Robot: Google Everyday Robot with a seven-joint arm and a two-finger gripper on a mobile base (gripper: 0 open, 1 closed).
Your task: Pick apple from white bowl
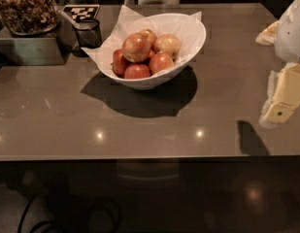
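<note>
Sitting on top of the pile in the white bowl (157,81), the big apple (136,47) leans on smaller apples (138,72). The gripper (281,101) hangs far off at the right, over the counter (57,110). It is open. A bump could roll the apples, or it might grab the wrong one.

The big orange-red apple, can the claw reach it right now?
Probably yes: the apple sits uncovered on top in the white bowl, nothing between it and the claw at the right edge.
</note>
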